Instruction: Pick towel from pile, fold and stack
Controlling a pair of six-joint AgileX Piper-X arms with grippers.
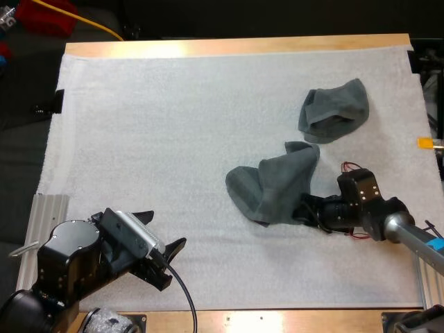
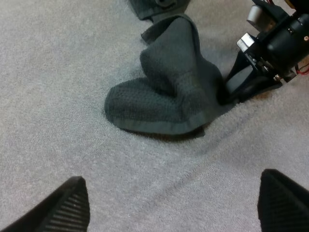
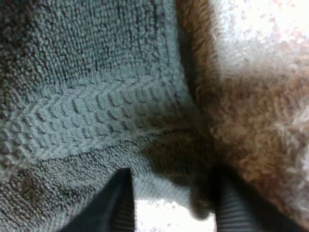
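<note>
As seen from above, key relation: crumpled towel [image 1: 274, 184] is found just left of the right gripper [image 1: 303, 208], touching it; right arm is by far the nearer, left gripper [image 1: 168, 227] is parked well apart at the near-left corner of the mat [image 1: 173, 139].
High view, towel axis: long axis is laid from near-left to far-right, humped in the middle, one tail flung toward the second towel [image 1: 334, 109].
High view, second towel: loosely bunched, set apart toward the far right; no folded stack is noted.
Left wrist view, left pincer: fingers [image 2: 67, 208] are spread wide, nothing is held; bare mat lies between them, towel ahead.
Left wrist view, towel form: soft hump [image 2: 164, 96] with a rounded, hemmed lobe resting on the mat; waffle-like weave is noted; right gripper [image 2: 226, 96] is met at its edge.
Right wrist view, right pincer: fingers [image 3: 123, 203] are drawn partway in, with the towel's hem pinched at the tips; grip is judged closed on cloth, hem still on the mat.
Right wrist view, textures: ribbed herringbone band [image 3: 87, 111] along the hem, terry loop beyond; mat is fuzzy, fibrous.
Next move, judgement: a lift or drag along the axis is called for to spread the cloth.
</note>
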